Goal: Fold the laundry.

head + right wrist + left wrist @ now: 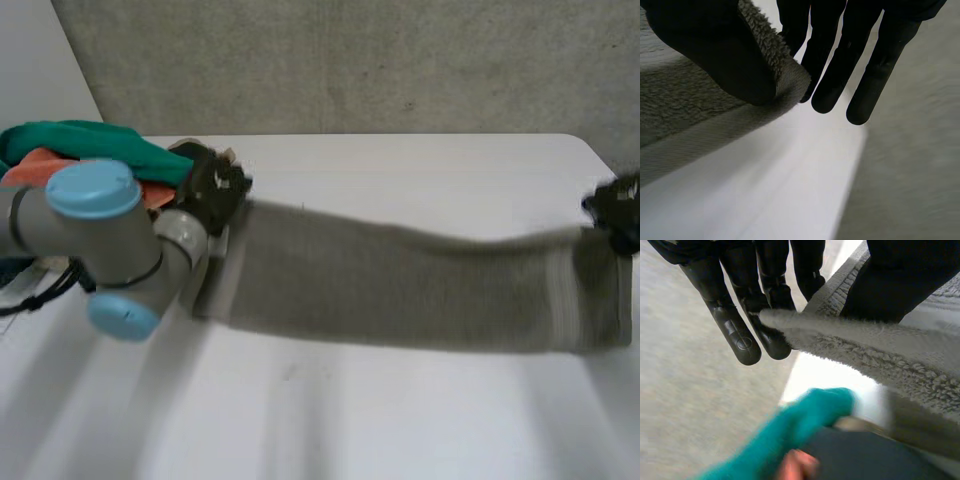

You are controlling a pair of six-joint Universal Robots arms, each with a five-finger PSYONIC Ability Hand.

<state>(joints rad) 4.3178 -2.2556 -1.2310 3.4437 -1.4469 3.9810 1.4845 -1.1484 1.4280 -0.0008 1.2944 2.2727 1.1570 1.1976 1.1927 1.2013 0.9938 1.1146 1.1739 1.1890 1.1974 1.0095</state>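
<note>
We see a grey towel (400, 285) stretched across the middle of the frame, from centre left to the right edge, above the white bench (400, 430). We cannot tell whether its lower edge touches the bench. The left robot hand (212, 188), at upper left, is clamped on the towel's upper left corner. In its wrist view the thumb (900, 280) presses the fleecy edge against straight fingers (735, 325). The right robot hand (615, 208), at the right edge, pinches the opposite upper corner between thumb (705, 45) and fingers. A green cloth (90, 140) and an orange cloth (40, 168) lie heaped at far upper left, behind the left arm (100, 225).
</note>
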